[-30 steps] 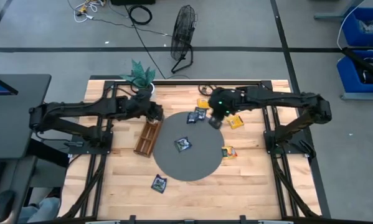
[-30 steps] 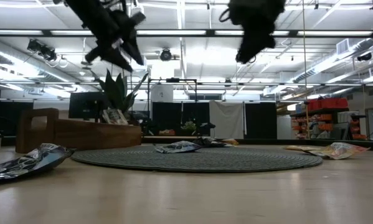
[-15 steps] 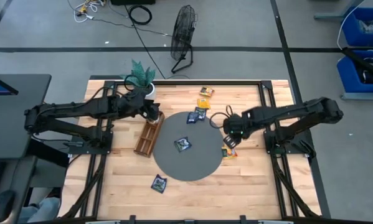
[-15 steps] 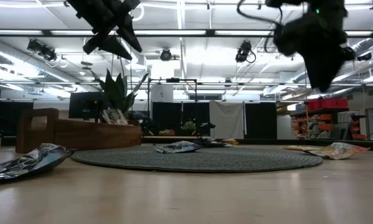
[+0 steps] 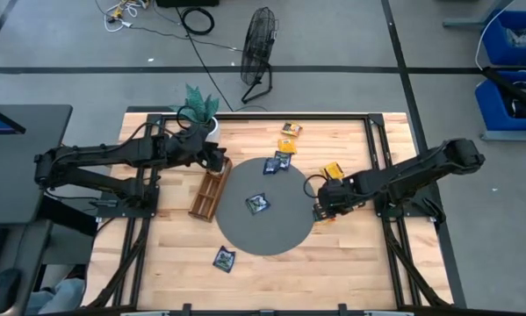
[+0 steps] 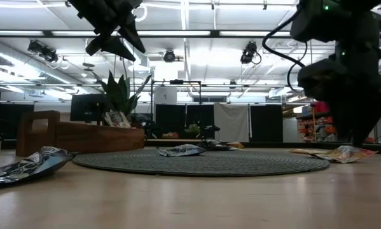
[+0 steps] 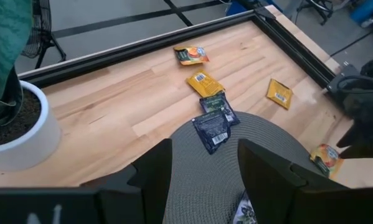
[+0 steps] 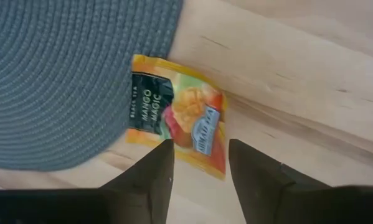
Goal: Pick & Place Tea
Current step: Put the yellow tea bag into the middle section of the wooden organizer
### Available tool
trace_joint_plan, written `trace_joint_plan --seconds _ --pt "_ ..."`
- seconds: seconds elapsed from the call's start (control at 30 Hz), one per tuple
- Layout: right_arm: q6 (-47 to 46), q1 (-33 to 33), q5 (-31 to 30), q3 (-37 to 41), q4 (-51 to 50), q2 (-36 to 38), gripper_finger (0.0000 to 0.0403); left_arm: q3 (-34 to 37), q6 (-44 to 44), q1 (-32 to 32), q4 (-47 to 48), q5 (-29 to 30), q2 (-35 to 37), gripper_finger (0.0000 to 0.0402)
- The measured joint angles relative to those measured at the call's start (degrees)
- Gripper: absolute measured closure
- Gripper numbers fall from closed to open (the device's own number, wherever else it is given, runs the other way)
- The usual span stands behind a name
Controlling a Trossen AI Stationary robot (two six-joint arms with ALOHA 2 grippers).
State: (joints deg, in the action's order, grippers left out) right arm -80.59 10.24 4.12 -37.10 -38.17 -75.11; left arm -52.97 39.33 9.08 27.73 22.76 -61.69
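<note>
Right wrist view shows the right gripper (image 8: 198,165) spread above the yellow-orange mango tea sachet (image 8: 177,122); descend centred, straddling its edges.

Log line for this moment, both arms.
right gripper: open, above mango sachet at mat edge | left gripper: open, raised over wooden tray | sachet not yet grasped

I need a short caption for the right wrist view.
Open right gripper above a yellow-orange mango tea sachet beside the grey mat.

Yellow-orange mango-print sachet (image 8: 177,132); ribbed grey-blue mat (image 8: 61,68); pale wood table (image 8: 311,74).
</note>
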Motion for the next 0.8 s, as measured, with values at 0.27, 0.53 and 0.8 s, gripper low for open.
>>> trace_joint_plan --seconds 0.27,0.53,0.8 --pt "-3.35 0.00 -0.22 4.63 6.07 0.00 0.0249 0.00 -0.13 0.00 0.00 -0.11 0.00 0.0213" --pt "-3.44 0.00 -0.98 6.54 6.84 0.04 0.0318 0.00 -0.13 0.00 0.00 -0.15 -0.02 0.0213" --pt "-1.43 0.00 -2.10 5.06 8.53 -0.02 0.0393 0.00 0.20 0.00 0.00 -0.15 -0.04 0.0213"
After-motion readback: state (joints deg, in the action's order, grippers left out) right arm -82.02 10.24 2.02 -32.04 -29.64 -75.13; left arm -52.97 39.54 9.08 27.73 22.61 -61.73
